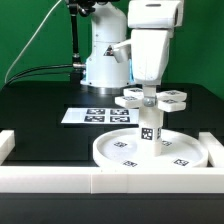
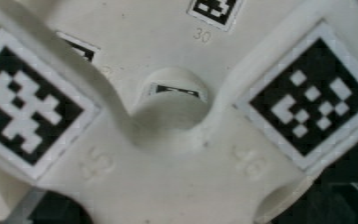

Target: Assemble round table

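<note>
The large white disc lies flat near the front of the table. The short cylinder leg stands upright on its middle, tags on its side. The cross-shaped piece sits level on top of the leg, with tagged arms spreading out. My gripper comes straight down onto the middle of the cross and is closing on it. In the wrist view the cross-shaped piece fills the picture, with two large tags on either side of its round hub. My fingertips show at the bottom corners there.
The marker board lies flat behind the disc, toward the exterior view's left. A low white wall runs along the front and both sides of the black table. The arm's white base stands at the back.
</note>
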